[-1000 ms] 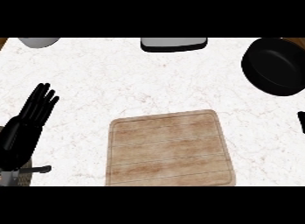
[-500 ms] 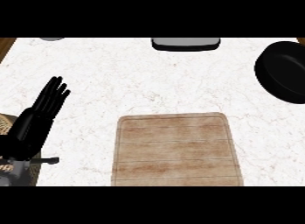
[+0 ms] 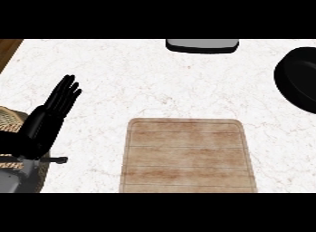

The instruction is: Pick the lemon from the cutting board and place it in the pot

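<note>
Pale wooden cutting board (image 3: 188, 155), rectangular with rounded corners, lies flat on the white marbled counter (image 3: 153, 86), low and centre in the head view. Its top is bare: no lemon shows on it or anywhere else in view, so the task's fruit cannot be located from here

Black round pot (image 3: 306, 80) sits at the counter's right side, partly cut by the view's edge, well apart from the board. A grey tray-like object with a dark rim (image 3: 202, 45) sits at the far edge, only partly visible. A woven wicker basket (image 3: 1, 118) shows at the left edge, partly under the arm

Left hand (image 3: 52, 113): fingers straight and together, pointing up and away, holding nothing, over the counter left of the board. Right hand: not in view

Judgement on the step: the pick cannot begin until the lemon is found. Doing it well calls for confirming where the fruit lies before committing either hand, since a round fruit is likely to roll if nudged. The pot is on the right, so the right hand looks the better carrier

Edges and room: broad open counter between board and pot, nothing standing in that path. The pot's rim is near the counter's right edge, so a release should come over its middle. Brown floor shows beyond the counter's upper left corner
</note>
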`<act>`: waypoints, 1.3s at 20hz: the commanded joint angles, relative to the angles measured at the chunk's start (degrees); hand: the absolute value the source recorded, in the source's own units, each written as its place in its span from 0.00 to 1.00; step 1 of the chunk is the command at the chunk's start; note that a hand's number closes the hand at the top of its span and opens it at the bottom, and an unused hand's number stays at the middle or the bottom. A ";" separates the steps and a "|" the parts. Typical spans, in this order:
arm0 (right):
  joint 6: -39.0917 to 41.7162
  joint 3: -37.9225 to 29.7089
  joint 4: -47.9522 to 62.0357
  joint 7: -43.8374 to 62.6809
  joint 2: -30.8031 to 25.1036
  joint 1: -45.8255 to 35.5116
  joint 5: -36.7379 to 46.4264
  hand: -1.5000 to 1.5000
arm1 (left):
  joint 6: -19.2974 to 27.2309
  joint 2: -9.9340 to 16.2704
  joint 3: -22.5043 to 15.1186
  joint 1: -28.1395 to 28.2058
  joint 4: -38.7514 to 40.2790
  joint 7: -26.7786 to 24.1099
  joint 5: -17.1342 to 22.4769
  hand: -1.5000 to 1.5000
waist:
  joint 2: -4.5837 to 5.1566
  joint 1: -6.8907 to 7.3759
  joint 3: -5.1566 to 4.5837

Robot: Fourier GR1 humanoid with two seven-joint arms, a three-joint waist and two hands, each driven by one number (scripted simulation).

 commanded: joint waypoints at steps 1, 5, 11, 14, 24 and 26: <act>-1.63 1.09 8.87 -4.33 0.22 -4.48 2.30 1.00 | 8.10 -2.55 5.85 -4.84 2.21 -1.30 -1.40 0.50 | 0.34 0.27 -1.27; -2.84 4.01 15.91 -5.72 0.04 -7.71 6.68 1.00 | 8.82 -3.34 4.28 -6.70 2.47 -0.86 -2.27 0.50 | 0.59 0.56 -1.26; 6.28 7.21 26.97 -6.17 1.91 -10.03 6.99 0.00 | 7.84 -1.86 4.37 -5.29 1.60 -1.09 -1.56 0.50 | 0.61 1.49 -1.16; 8.72 9.85 28.09 -10.76 3.41 -11.89 8.29 0.00 | 10.75 -4.71 3.06 -7.23 3.04 -0.65 -2.94 0.50 | 0.42 -0.03 -1.19; 17.59 1.69 38.83 -15.42 4.35 -21.74 -0.53 0.00 | 9.45 -2.52 5.42 -6.06 2.02 -0.61 -2.01 0.50 | 0.02 -0.83 -1.22; 18.63 -0.14 41.80 -14.01 4.86 -22.65 -2.39 0.00 | 8.44 -2.37 5.31 -6.05 2.93 -0.15 -1.37 0.50 | 0.22 -1.06 -1.22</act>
